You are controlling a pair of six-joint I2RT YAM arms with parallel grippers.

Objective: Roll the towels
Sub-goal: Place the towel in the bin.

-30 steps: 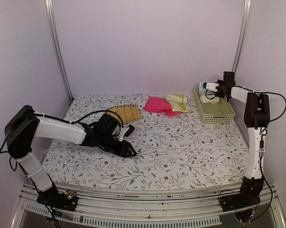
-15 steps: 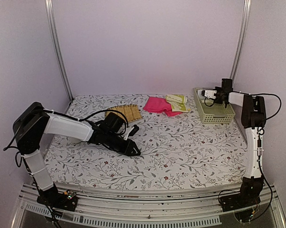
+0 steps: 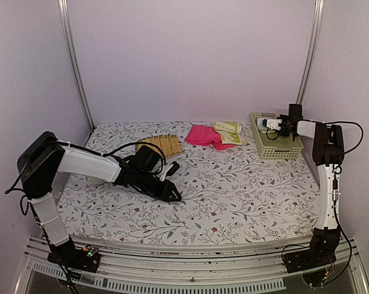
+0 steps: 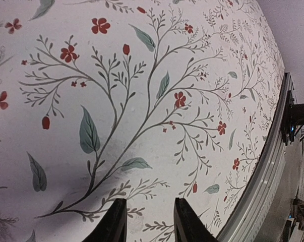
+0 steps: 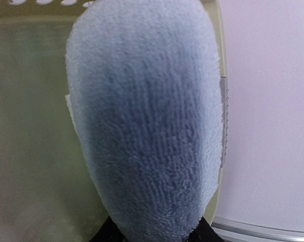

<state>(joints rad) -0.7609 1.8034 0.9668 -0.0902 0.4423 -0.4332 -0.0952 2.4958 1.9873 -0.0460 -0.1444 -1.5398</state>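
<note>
fluffy light blue towel [image 5: 144, 116] rolled into a plump oval.

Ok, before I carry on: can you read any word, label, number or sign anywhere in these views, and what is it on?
No readable text in any view.
On the tablecloth: only printed leaves and red flowers, no words.
On the light blue towel: plain pile, no tag showing.
On the yellow-green towel: faint markings, too small to read.
On the pink towel and the basket: nothing visible.
</note>
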